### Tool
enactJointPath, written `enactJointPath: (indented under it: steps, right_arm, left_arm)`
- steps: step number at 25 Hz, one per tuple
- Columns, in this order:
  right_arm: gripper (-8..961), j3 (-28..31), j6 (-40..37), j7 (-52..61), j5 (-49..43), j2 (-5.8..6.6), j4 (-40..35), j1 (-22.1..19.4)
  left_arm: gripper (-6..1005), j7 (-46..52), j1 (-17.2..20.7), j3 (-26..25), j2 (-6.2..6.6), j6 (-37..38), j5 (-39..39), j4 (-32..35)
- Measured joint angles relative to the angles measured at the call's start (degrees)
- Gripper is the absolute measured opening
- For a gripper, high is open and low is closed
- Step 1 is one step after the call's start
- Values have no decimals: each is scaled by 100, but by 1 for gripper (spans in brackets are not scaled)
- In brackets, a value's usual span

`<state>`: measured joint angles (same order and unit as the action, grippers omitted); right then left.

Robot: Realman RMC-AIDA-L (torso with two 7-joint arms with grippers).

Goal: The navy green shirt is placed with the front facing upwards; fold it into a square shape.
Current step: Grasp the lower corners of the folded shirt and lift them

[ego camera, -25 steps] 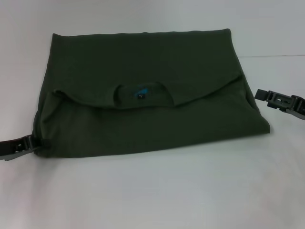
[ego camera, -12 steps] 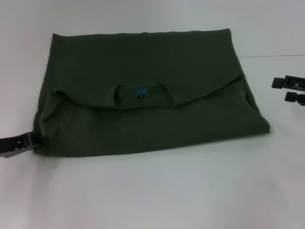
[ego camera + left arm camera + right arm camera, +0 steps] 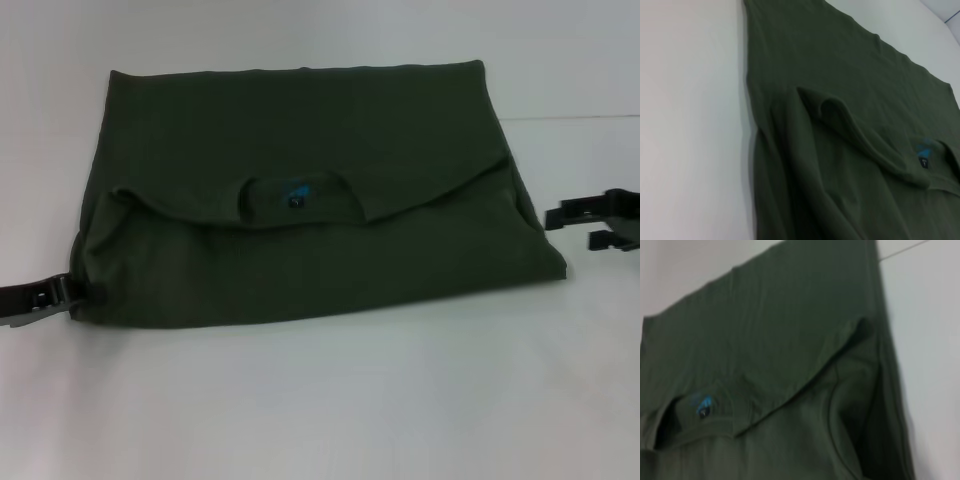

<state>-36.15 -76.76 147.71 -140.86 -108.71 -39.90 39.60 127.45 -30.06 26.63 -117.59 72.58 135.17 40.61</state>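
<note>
1. The navy green shirt (image 3: pixel 310 190) lies at the centre of the white counter (image 3: pixel 330 400), already folded into a wide rectangle. Plain dark green cloth shows, with a small blue print inside the collar. The collar with its inner label (image 3: pixel 295 198) sits mid-panel under a curved flap of cloth.

2. The folded shape is wider than it is deep, so it is not yet square. Judged stage: the lengthwise folds are complete and the final side-to-side fold is pending.

3. The left gripper (image 3: pixel 62 296) is at the shirt's 8 o'clock corner, holding the edge. Its fingers are clamped on cloth.

4. The right gripper (image 3: pixel 572 227) stands at 3 o'clock, just off the shirt's edge and not touching it. Its fingers are spread, one above the other, with nothing between them.

5. Next move, as judged: the right gripper too must take hold of an edge on one side, through all layers, and carry it across to the other.

6. Risk: the loose flap near the collar may shift and spoil the outline.
</note>
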Motion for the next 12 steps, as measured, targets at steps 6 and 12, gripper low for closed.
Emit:
enactJointPath:
  steps: [6,12]
  right_arm:
    - [898,-664,548,201,-282,-69,483,406]
    - [898,-755,691,246,-348,-131,512,471]
  left_arm:
    - [52,-11,0,0,0,33,-6,-1]
    - [52,8,4,-22,1,95,-5,-1]
